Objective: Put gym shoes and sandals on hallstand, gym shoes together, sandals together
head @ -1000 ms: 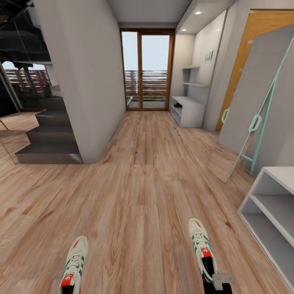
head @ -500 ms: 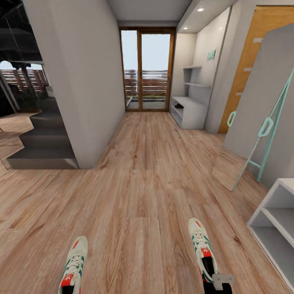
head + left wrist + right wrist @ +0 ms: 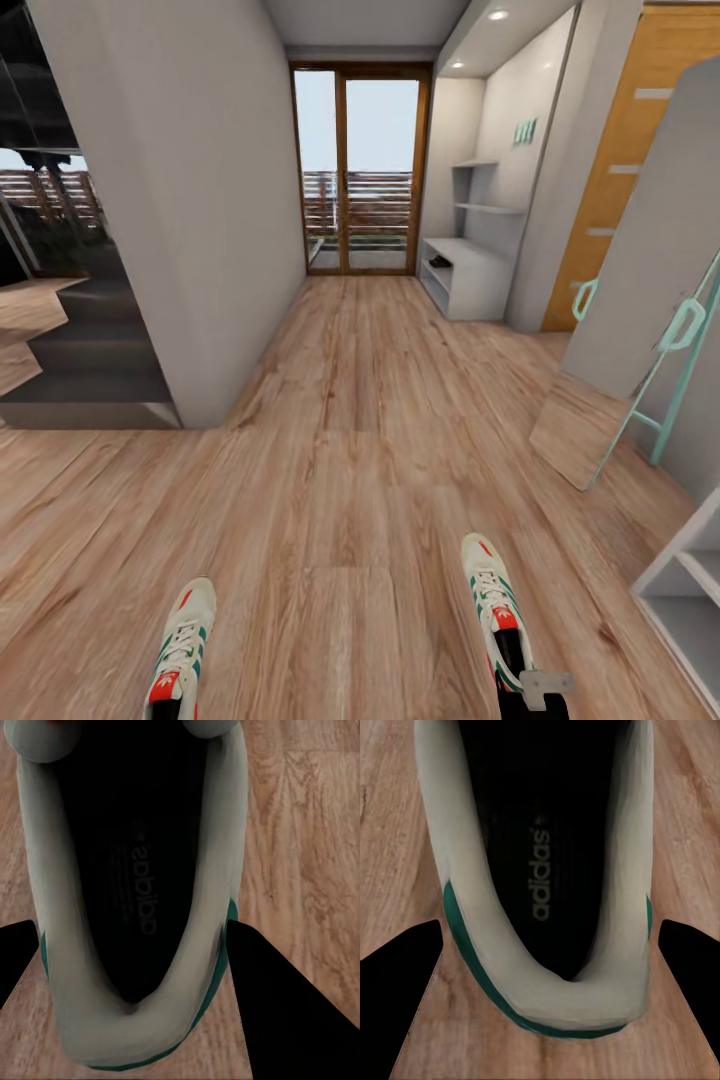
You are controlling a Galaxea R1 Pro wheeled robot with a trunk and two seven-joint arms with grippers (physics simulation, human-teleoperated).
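Each gripper holds one off-white gym shoe with green stripes above the corridor floor (image 3: 350,480). My left gripper (image 3: 142,1020) is shut on the heel of the left gym shoe (image 3: 182,645), its black fingers (image 3: 289,1012) on either side of the heel collar. My right gripper (image 3: 544,1009) is shut on the heel of the right gym shoe (image 3: 492,605). The hallstand (image 3: 470,275) stands far ahead on the right, by the glass door. A small dark shape (image 3: 437,262) lies on its lower shelf, too small to identify. Otherwise the sandals are out of view.
A grey wall corner (image 3: 205,300) and dark stairs (image 3: 70,360) are on the left. A leaning mirror with a mint frame (image 3: 640,330) and a white open shelf unit (image 3: 690,590) line the right side. The glass door (image 3: 360,170) closes the corridor's end.
The whole picture has shifted as the camera travelled forward along the corridor: the wall, mirror and near shelf unit slid outward. Both shoes kept their place in the grippers.
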